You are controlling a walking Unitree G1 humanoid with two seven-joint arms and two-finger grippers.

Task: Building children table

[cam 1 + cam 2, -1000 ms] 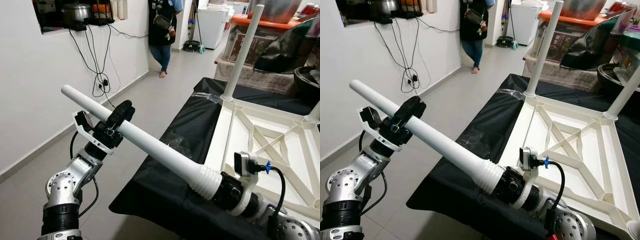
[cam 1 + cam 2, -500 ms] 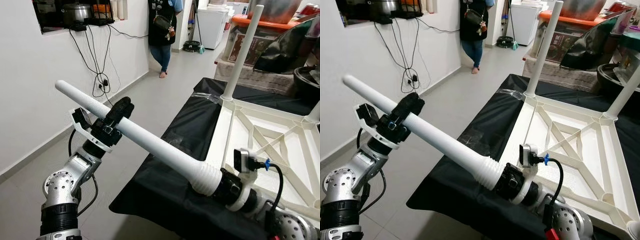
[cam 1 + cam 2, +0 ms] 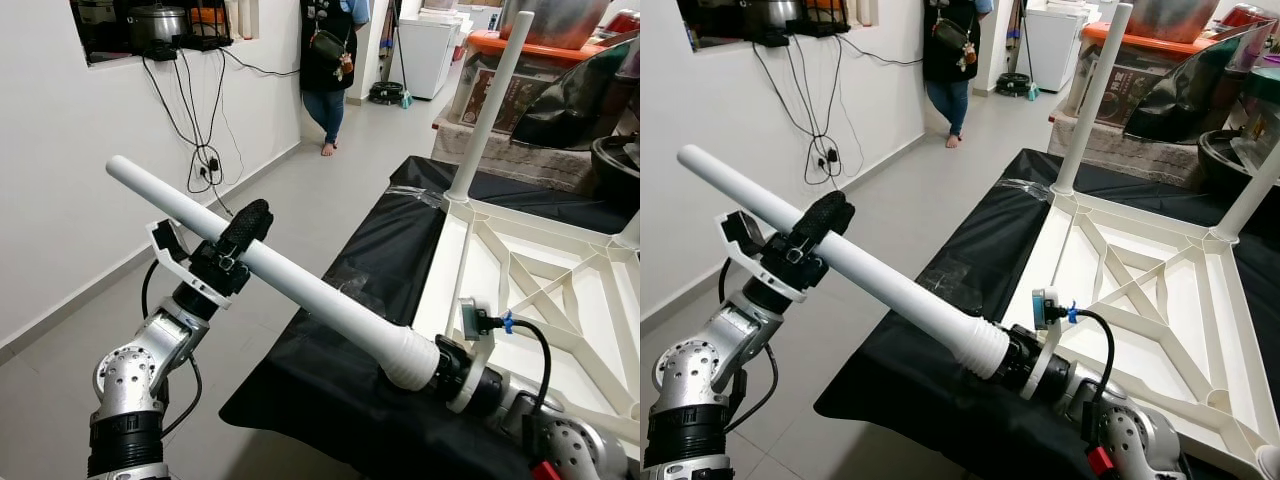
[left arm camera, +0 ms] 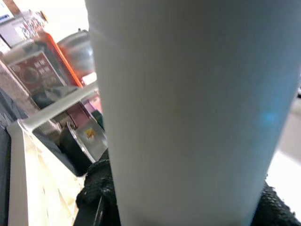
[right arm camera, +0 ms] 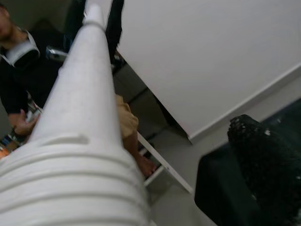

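A long white table leg (image 3: 300, 290) slants across the air to the left of the table, only my left gripper shut on it. My left gripper (image 3: 235, 242) clamps it about a third of the way down from its thin tip; a black padded finger (image 4: 96, 188) shows beside the leg (image 4: 188, 108). My right gripper (image 3: 440, 368) is open at the thick ribbed end (image 5: 70, 183) at the table's near left edge. The upturned white table top (image 3: 1080, 262) lies on a black cloth (image 3: 370, 260), with one leg (image 3: 487, 100) upright at its far left corner and another (image 3: 1252, 190) at the far right.
A person (image 3: 325, 60) stands in the doorway at the back. Cables (image 3: 200, 150) hang down the white wall on the left, under a shelf with a cooker (image 3: 158, 22). Boxes and a dark bag (image 3: 570, 95) crowd behind the table. Bare floor lies left of the cloth.
My right wrist has rolled, turning its camera mount sideways. The leg's thin tip has drifted a little to the left. Only my left gripper keeps its hold.
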